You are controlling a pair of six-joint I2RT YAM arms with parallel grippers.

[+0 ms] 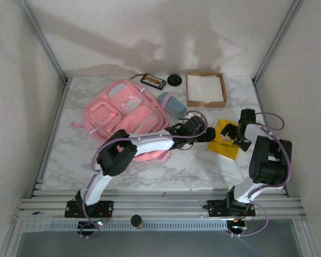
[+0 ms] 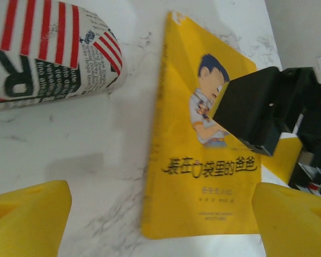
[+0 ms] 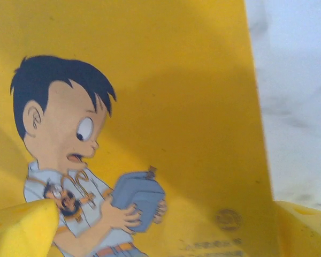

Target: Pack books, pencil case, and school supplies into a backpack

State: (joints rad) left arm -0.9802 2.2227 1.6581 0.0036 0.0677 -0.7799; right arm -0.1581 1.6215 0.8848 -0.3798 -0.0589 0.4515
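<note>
The yellow book (image 1: 224,140) lies flat near the marble table's (image 1: 150,171) right edge with the left gripper (image 2: 160,227) and right gripper (image 3: 163,233) both spread wide and crowded over it, so the two could easily be knocked together, or the thin cover just shoved along instead of pinched.

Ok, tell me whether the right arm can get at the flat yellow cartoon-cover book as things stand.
Probably yes. The right tool hangs open directly over the thin yellow cartoon-cover book, which lies flat on the marble table with nothing on top.
</note>
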